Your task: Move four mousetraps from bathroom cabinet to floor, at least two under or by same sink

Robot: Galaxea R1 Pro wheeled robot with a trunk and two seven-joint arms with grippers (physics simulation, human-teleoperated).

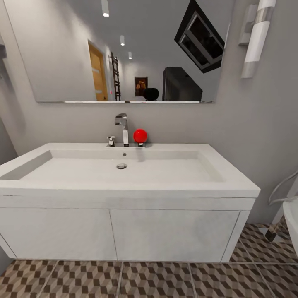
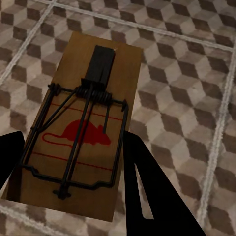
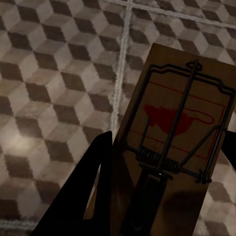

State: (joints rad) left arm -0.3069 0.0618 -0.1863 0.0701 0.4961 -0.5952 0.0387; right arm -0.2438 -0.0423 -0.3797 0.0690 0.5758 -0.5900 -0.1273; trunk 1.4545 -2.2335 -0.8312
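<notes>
Both grippers carry a trap. On the left arm, the left gripper (image 2: 73, 162) has its two dark fingers closed against the long edges of a mousetrap (image 2: 81, 128), a tan wooden board with black wire spring and bar and a red mouse printed on it; it hangs above the bathroom floor (image 2: 191, 73) with its cube-patterned tiles and pale grout. On the right arm, the right gripper (image 3: 167, 177) clamps a second mousetrap (image 3: 172, 142) the same way, one finger on each side of the board, over the same tiling. Straight ahead stands a white sink (image 1: 124, 174) on a white vanity with two flat doors, a chrome tap (image 1: 123, 128) at its back edge, a red ball (image 1: 140, 135) just beside the tap, and a wide mirror (image 1: 124, 49) above. Patterned tiles run along the foot of the vanity.
</notes>
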